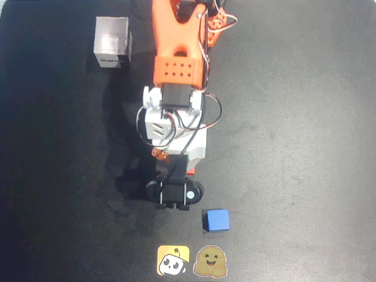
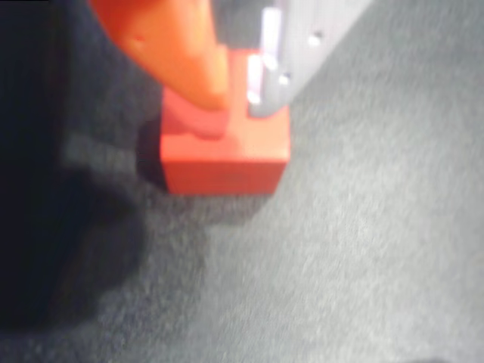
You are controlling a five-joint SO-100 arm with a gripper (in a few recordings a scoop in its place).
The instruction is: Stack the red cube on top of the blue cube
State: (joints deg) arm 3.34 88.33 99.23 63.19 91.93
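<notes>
The red cube (image 2: 227, 162) rests on the dark mat, below my gripper's (image 2: 236, 113) orange finger (image 2: 193, 68) and its grey-white finger (image 2: 272, 83); both are shut on nothing above it. From above, my gripper (image 1: 179, 173) points down near the mat's front centre, and just a red sliver of the red cube (image 1: 190, 171) peeks out beside the wrist. The blue cube (image 1: 216, 220) sits alone on the mat, a short way in front and to the right of the gripper in the overhead view.
A white open box (image 1: 113, 42) stands at the back left in the overhead view. Two flat stickers (image 1: 173, 260) (image 1: 211, 261) lie at the front edge, just left of and below the blue cube. The black camera mount (image 1: 174, 192) overhangs the mat.
</notes>
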